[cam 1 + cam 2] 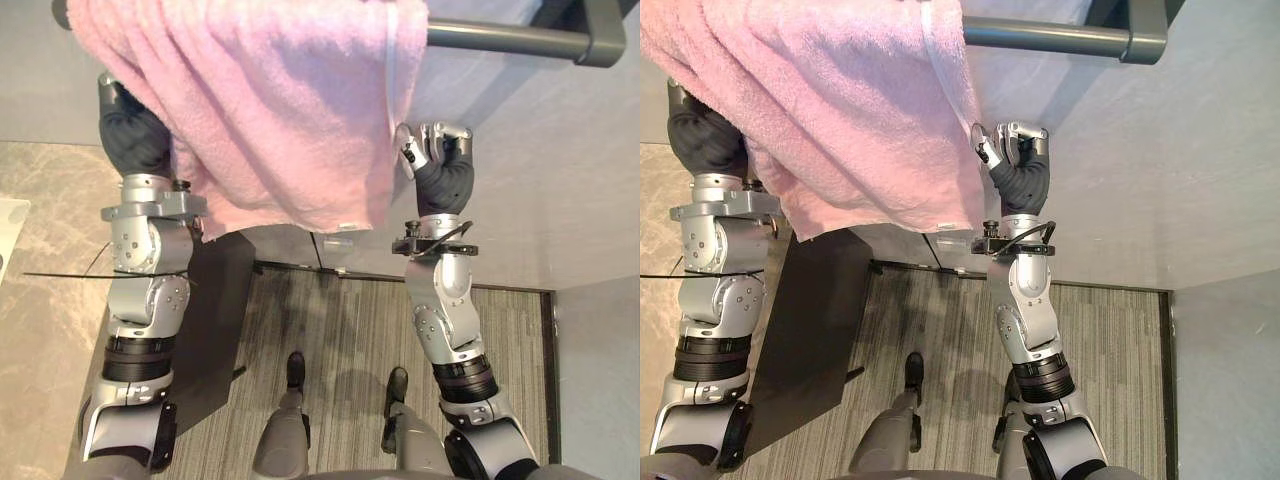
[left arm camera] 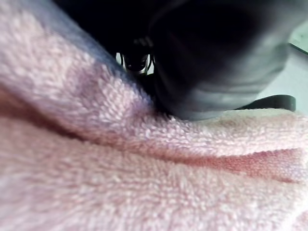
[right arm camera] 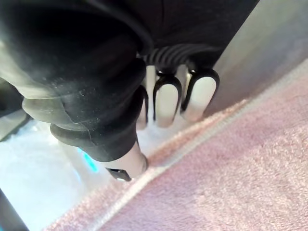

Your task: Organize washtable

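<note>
A pink towel [image 1: 270,110] hangs over a grey bar [image 1: 500,38] on the wall. My left hand [image 1: 130,130] is raised behind the towel's left side, and the cloth hides its fingers; in the left wrist view the towel [image 2: 144,183] lies right against the hand's dark cover. My right hand [image 1: 440,160] is up at the towel's right edge with its fingers curled. Its thumb [image 3: 126,166] only touches the towel's hem [image 3: 192,134], not pinching it against the fingers.
The bar ends in a grey wall bracket [image 1: 600,45] at the upper right. A marble counter [image 1: 40,300] runs along the left with a dark panel [image 1: 215,320] beside it. Striped carpet [image 1: 350,330] lies below, and the wall [image 1: 560,180] stands close behind the right hand.
</note>
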Controlling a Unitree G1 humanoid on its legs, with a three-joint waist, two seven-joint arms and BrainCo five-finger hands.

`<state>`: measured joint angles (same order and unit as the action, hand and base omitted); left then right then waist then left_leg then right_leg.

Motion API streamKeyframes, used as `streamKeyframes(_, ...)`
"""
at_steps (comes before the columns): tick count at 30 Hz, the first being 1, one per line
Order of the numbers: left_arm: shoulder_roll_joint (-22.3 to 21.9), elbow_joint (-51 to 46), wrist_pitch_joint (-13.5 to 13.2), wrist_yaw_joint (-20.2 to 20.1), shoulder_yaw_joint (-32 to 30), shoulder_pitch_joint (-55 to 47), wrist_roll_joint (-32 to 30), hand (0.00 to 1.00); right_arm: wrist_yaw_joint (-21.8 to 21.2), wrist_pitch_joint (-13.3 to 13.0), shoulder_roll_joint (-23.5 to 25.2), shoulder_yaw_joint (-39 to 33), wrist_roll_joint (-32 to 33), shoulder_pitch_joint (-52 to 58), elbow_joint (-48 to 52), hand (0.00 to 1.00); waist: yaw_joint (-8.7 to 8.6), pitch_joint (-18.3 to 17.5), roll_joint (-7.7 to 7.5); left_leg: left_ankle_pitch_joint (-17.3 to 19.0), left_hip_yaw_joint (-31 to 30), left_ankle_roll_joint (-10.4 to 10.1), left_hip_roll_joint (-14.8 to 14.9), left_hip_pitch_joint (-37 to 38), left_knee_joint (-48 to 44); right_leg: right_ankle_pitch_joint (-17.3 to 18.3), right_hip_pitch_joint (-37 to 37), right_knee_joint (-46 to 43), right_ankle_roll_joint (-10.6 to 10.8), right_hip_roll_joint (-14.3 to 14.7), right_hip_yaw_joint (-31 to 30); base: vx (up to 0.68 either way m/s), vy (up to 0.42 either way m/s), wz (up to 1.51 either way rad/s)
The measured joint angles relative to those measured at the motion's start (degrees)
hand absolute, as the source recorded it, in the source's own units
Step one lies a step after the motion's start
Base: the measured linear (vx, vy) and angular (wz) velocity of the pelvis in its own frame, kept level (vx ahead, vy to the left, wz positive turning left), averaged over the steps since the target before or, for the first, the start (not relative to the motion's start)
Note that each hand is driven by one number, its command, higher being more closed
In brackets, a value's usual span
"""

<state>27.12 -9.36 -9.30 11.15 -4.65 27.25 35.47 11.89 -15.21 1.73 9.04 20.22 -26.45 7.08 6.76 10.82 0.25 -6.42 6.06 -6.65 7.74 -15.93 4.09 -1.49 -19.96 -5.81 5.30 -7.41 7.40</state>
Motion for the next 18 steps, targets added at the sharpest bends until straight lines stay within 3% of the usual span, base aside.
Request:
streamKeyframes(6,-2.4,0.0,0.0,0.0,-0.3,-1.4,-0.3,1.00,-1.0,0.1,-0.2,-0.4,-0.1,1.1,0.0,1.00,0.00,0.0,0.00,0.0,0.0,0.0,0.1,0.9,0.1,-0.1,0.9,0.2,-0.1,0.1,0.0,0.00,0.000,0.00)
streamKeyframes(11,-6.3,-1.4,0.1,-0.4,-0.5,-3.1,-2.4,1.00,-0.8,0.6,-2.7,-6.1,-0.2,0.8,-4.1,1.00,-0.16,0.0,-0.01,-0.3,-0.5,0.0,0.0,2.2,1.2,-0.9,2.6,2.2,-0.2,0.4,0.0,0.00,0.000,0.00)
streamKeyframes(18,-7.8,-4.9,0.1,-2.7,-0.6,-6.6,-2.8,1.00,-1.0,1.5,-7.6,-11.1,-0.2,0.5,-5.6,1.00,-1.43,-0.1,-0.05,-0.3,-0.5,0.0,0.0,3.8,1.2,-1.8,4.9,4.1,-0.3,0.6,-0.3,0.00,0.001,-0.02)
